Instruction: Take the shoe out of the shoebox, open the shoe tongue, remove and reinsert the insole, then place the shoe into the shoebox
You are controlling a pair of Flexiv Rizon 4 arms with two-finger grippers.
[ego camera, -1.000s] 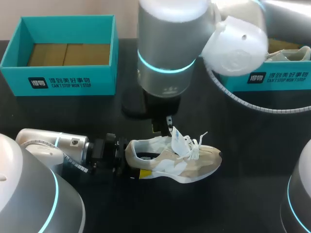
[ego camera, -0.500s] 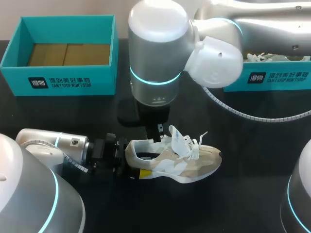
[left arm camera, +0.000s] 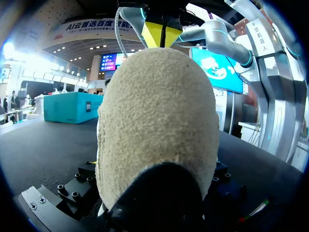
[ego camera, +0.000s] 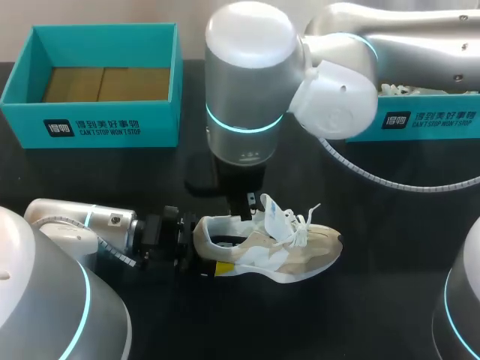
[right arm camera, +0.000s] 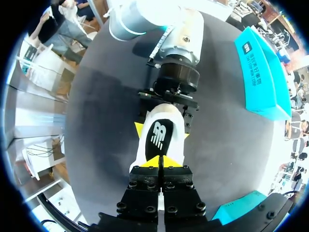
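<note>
Black table [ego camera: 390,225], shoe [ego camera: 270,247] (heel between left fingers [ego camera: 223,268])

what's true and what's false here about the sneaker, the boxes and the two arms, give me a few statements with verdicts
1. The sneaker rests on the table, outside both boxes. True.
2. The left teal shoebox holds a shoe. False: only its cardboard floor shows inside.
3. The left arm has its jaws clamped on the sneaker's heel. True.
4. The right arm comes in from the head view's left. False: it comes in from the right, and its jaws hang over the sneaker's opening.
5. The insole lies on the table beside the sneaker. False: it sits inside the sneaker.
</note>
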